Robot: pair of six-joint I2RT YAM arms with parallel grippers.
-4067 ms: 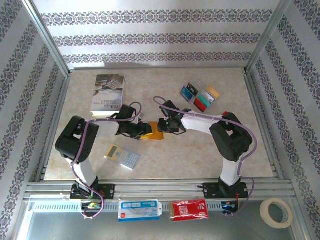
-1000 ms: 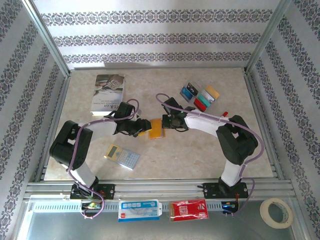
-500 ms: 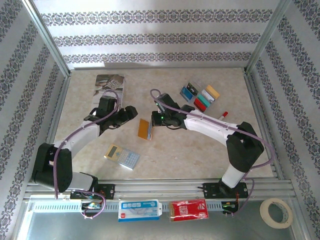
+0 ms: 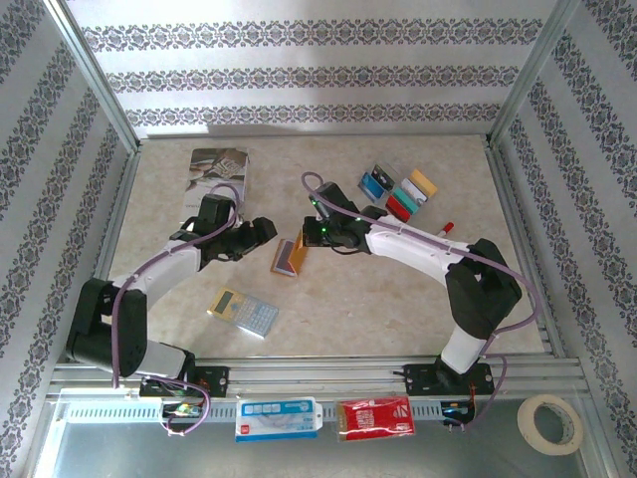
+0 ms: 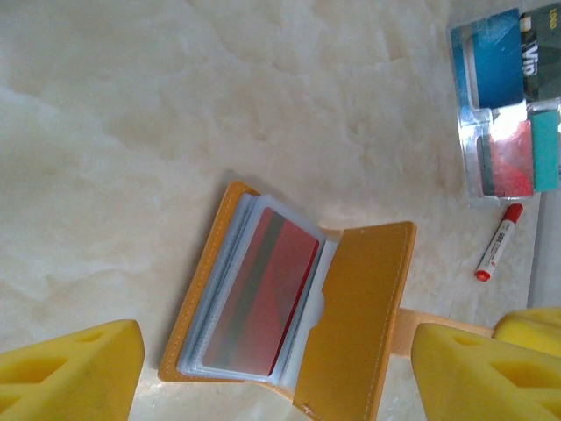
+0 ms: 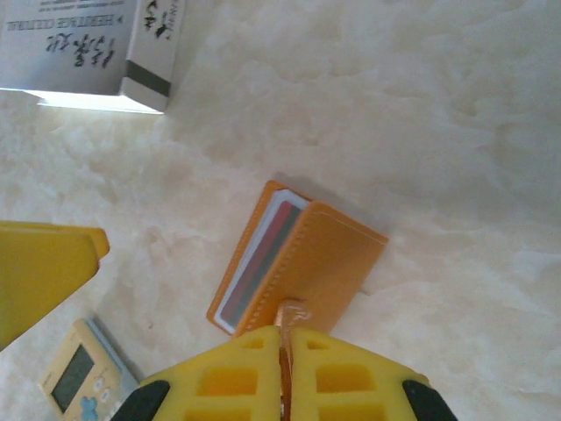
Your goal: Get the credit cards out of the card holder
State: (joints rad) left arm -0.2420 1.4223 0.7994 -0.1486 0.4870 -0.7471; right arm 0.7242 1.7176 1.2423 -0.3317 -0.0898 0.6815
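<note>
The orange-tan card holder [image 4: 288, 256] lies open on the table, its cover [image 5: 355, 316] raised. A red credit card [image 5: 259, 303] sits inside in a clear sleeve. My right gripper [image 6: 285, 338] is shut on the holder's little tab [image 6: 290, 312] and holds the cover [image 6: 329, 263] up. My left gripper [image 4: 261, 231] hovers open just left of the holder, and its yellow fingers [image 5: 70, 373] straddle it without touching. Several loose credit cards [image 4: 398, 191], blue, teal, red and gold, lie at the back right.
A grey book [image 4: 214, 175] lies at the back left. The calculator [image 4: 244, 312] lies in front of the left arm. A red pen [image 4: 445, 228] rests near the loose cards. Metal frame rails border the table.
The left gripper has opened, let go of the holder and drawn back to the left. The right gripper has carried the holder by its tab a little left, cover raised.
</note>
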